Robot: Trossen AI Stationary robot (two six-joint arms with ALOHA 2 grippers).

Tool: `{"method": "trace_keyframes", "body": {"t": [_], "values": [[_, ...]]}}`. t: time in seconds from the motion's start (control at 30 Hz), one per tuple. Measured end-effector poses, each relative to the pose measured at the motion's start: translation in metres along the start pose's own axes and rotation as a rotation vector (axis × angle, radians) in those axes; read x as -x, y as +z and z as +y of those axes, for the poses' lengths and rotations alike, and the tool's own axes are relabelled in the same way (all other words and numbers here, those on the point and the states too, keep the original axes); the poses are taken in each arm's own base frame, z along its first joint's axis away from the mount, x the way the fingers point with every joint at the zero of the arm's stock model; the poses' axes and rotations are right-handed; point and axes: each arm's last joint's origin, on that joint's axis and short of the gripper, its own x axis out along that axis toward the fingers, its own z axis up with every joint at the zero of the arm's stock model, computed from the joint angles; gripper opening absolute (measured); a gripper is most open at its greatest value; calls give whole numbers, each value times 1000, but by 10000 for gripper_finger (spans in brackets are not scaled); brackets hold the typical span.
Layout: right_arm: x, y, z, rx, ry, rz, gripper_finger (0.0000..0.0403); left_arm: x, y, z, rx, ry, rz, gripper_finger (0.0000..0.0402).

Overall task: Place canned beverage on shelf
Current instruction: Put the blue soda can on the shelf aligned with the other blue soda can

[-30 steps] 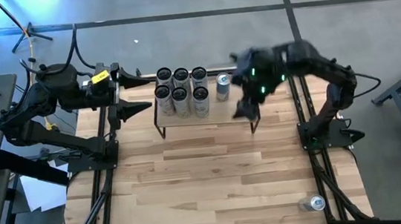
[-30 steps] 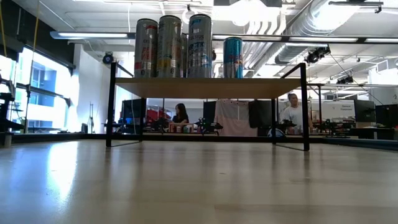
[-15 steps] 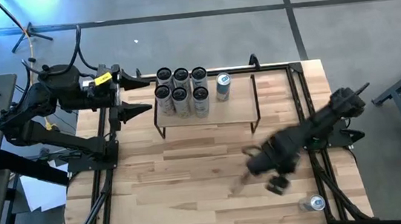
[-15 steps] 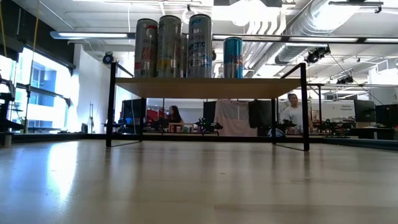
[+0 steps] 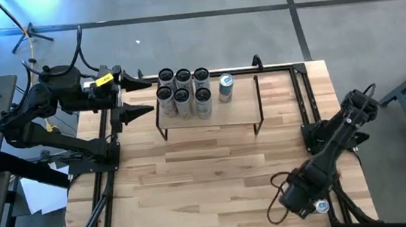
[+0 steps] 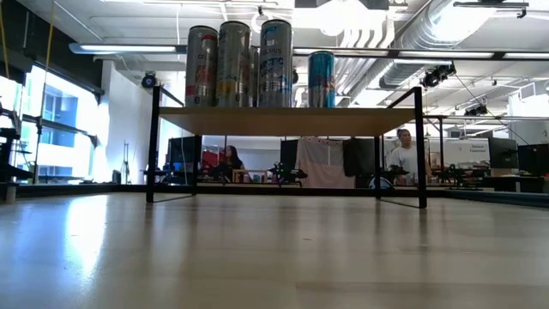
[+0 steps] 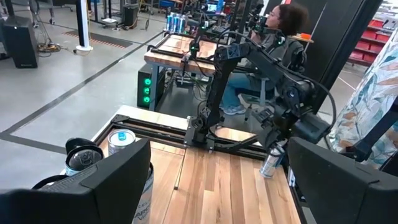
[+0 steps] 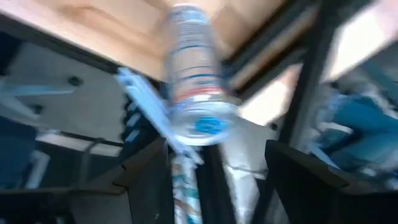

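The shelf (image 5: 211,114), a light wood top on thin black legs, stands at the table's far middle; it also shows in the low view (image 6: 287,121). Several cans (image 5: 183,93) stand on its left part, and a blue can (image 5: 225,87) stands apart to their right. One more can (image 5: 320,206) stands on the table at the near right corner. My right gripper (image 5: 309,202) is open just beside that can, and the can (image 8: 196,81) shows ahead of its spread fingers. My left gripper (image 5: 135,96) waits open at the shelf's left end.
Black rail frames run along the table's left side (image 5: 106,161) and right side (image 5: 321,154). Bare wood (image 5: 210,181) lies between the shelf and the near edge. A person (image 7: 283,25) sits at another table beyond, and people (image 6: 403,154) show in the room behind.
My right gripper has swung away from the shelf's right end, across the table toward the near edge, and now stands at the can in the near right corner. The blue can stays standing on the shelf.
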Motion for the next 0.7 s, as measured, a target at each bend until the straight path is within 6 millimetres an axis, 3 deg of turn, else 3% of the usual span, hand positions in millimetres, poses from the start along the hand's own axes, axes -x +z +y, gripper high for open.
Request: {"method": "trace_keyframes", "body": {"t": [0.2, 0.7], "values": [[-14, -11, 7, -25, 65, -44, 255, 0, 0, 0, 0, 0, 0, 351], [-27, -31, -4, -175, 37, -136, 255, 0, 0, 0, -1, 0, 0, 351]]}}
